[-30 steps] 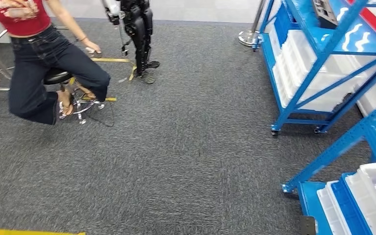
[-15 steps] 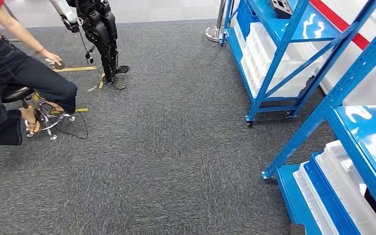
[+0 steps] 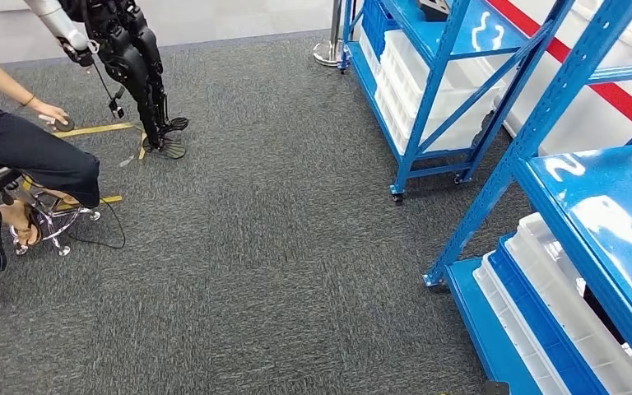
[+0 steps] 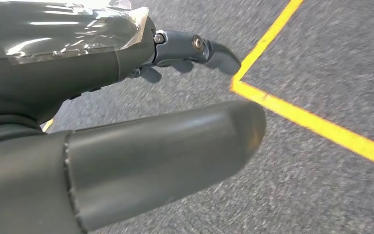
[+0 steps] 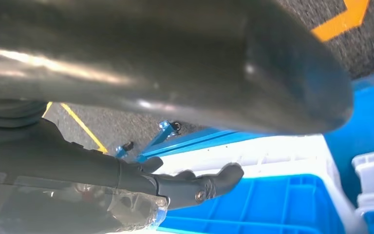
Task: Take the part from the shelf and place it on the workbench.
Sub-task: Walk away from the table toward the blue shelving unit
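At two o'clock in your head view stands the blue metal shelf rack, white plastic bins stacked on its low tier; a dark part sits on its upper deck. Your left hand hangs empty over grey carpet, fingers apart. Your right hand is likewise spread, holding nothing, above a blue crate. At ten o'clock, a seated person.

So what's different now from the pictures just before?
The robot's own view swung right: the blue shelves slid left and closer, and the seated person drifted toward the left edge. Nothing on the floor actually moved. Both hands, left hand and right hand, hold nothing.
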{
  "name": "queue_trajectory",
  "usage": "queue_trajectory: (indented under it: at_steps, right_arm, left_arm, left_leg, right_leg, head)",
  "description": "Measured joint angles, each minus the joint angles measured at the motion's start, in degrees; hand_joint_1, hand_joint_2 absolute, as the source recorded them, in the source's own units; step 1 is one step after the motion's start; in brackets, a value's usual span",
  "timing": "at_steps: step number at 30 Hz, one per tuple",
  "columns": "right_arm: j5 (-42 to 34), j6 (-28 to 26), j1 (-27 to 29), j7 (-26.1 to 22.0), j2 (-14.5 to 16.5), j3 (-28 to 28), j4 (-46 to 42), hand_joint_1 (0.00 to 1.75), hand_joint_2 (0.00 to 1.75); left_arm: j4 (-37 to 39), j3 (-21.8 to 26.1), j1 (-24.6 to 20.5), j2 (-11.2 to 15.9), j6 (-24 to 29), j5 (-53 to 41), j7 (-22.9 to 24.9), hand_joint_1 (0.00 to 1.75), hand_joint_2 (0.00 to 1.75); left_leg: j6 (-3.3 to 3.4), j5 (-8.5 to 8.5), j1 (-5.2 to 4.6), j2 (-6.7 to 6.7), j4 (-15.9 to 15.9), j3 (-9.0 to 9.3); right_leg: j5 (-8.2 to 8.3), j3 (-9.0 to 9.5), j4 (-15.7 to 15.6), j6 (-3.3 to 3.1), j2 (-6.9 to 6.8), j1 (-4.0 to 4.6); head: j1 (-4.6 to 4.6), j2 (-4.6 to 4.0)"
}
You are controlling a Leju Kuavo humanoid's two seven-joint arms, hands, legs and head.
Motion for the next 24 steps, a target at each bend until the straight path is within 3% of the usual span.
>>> queue_trajectory:
  at_steps: [2,4,7,8,9,10,12,14,16,18,20,22,24]
  right_arm:
    - [-0.1,-0.4,0.1,0.1,-0.1,-0.1,0.0,0.0,0.0]
    - [-0.1,-0.7,0.2,0.2,-0.2,-0.3,0.0,0.0,0.0]
    - [-0.2,-1.0,0.1,0.3,-0.2,-0.7,0.0,0.0,0.0]
    - [-0.2,-1.0,0.2,0.4,-0.2,-0.8,0.0,0.0,0.0]
    - [-0.2,-1.0,0.2,0.4,-0.2,-0.9,0.0,0.0,0.0]
    - [-0.3,-1.0,0.3,0.4,-0.1,-1.0,0.0,0.0,0.0]
    - [-0.4,-1.0,0.2,0.5,0.1,-1.1,0.0,0.0,0.0]
    - [-0.5,-1.0,0.2,0.5,0.3,-1.2,0.0,0.0,0.0]
    - [-0.6,-1.0,0.2,0.5,0.5,-1.3,0.0,0.0,0.0]
    - [-0.6,-1.0,0.4,0.5,0.7,-1.4,0.0,0.0,0.0]
    - [-0.4,-1.0,0.4,0.4,0.8,-1.4,0.0,0.0,0.0]
    - [-0.1,-0.9,0.2,0.3,0.7,-1.4,0.0,0.0,0.0]
    - [0.0,-0.9,0.2,0.3,0.7,-1.4,0.0,0.0,0.0]
  left_arm:
    - [0.0,-0.2,-0.1,0.0,0.0,-0.1,0.1,0.0,0.0]
    - [0.1,-0.4,-0.2,0.0,0.0,-0.1,0.1,0.0,0.0]
    - [0.2,-0.5,-0.1,0.0,-0.1,-0.1,0.1,0.0,0.0]
    - [0.2,-0.5,-0.1,0.0,-0.1,-0.1,0.1,0.0,0.0]
    - [0.2,-0.5,-0.1,0.1,-0.1,-0.1,0.1,0.0,0.0]
    - [0.2,-0.5,-0.1,0.1,-0.2,-0.1,0.1,0.0,0.0]
    - [0.2,-0.6,0.0,0.1,-0.4,-0.1,0.0,0.0,0.0]
    - [0.3,-0.6,-0.1,0.2,-0.6,-0.1,0.0,0.0,0.0]
    - [0.3,-0.7,-0.1,0.3,-0.7,-0.1,-0.1,0.0,0.0]
    - [0.3,-0.7,-0.2,0.3,-0.7,-0.1,0.0,0.0,0.0]
    - [0.3,-0.7,-0.2,0.2,-0.6,0.1,0.0,0.0,0.0]
    - [0.3,-0.6,-0.1,0.2,-0.6,0.2,0.0,0.0,0.0]
    - [0.3,-0.6,-0.1,0.2,-0.6,0.2,0.0,0.0,0.0]
  left_leg:
    - [-0.8,-0.26,0.24,0.6,-0.1,0.38]
    - [-1.45,-1.76,0.6,-0.72,1.6,-0.1]
    - [-1.69,-7.28,0.73,-3.61,11.8,-4.96]
    - [-1.65,-8.32,0.73,-3.87,15.1,-6.78]
    - [-1.54,-8.21,0.72,-4.0,16.7,-7.88]
    - [-1.38,-7.04,0.72,-4.1,16.3,-7.98]
    - [-0.88,-2.4,0.72,-5.25,9.2,-5.15]
    - [-0.5,0.56,0.64,-7.28,2.4,-2.16]
    - [-0.2,0.81,0.32,-7.7,0.7,-1.53]
    - [0.48,1.24,0.21,-6.45,0.1,-1.39]
    - [1.25,1.75,0.36,-5.18,-0.7,-1.12]
    - [1.55,1.9,0.36,-3.84,-0.9,-1.12]
    - [1.54,1.88,0.35,-2.5,-0.9,-1.24]
  right_leg:
    - [0.2,-0.01,-0.1,-1.1,1.14,0.17]
    - [0.48,0.26,-0.3,-1.98,2.2,-0.03]
    - [0.67,0.39,-0.4,-2.74,3.76,0.1]
    - [0.65,0.4,-0.4,-2.8,4.37,0.27]
    - [0.64,0.44,-0.3,-2.81,5.03,0.42]
    - [0.63,0.53,-0.3,-2.82,5.69,0.52]
    - [0.61,0.8,-0.3,-2.81,7.11,0.58]
    - [0.56,0.75,-0.2,-2.62,8.29,0.8]
    - [0.66,0.29,-0.3,-2.1,9.22,0.81]
    - [0.74,-0.23,-0.2,-1.46,9.74,0.59]
    - [-0.88,-1.83,2.7,-1.41,7.61,0.71]
    - [-4.42,-5.47,10.0,-1.73,4.86,0.72]
    - [-6.72,-8.57,16.4,-1.39,4.18,0.44]
  head:
    - [-0.1,0.01]
    - [-0.19,0.01]
    - [-0.36,0.0]
    - [-0.37,0.0]
    - [-0.38,0.0]
    - [-0.38,0.0]
    - [-0.38,0.0]
    - [-0.37,0.0]
    - [-0.36,0.0]
    - [-0.35,0.0]
    - [-0.2,0.0]
    - [-0.03,0.0]
    - [-0.02,0.0]
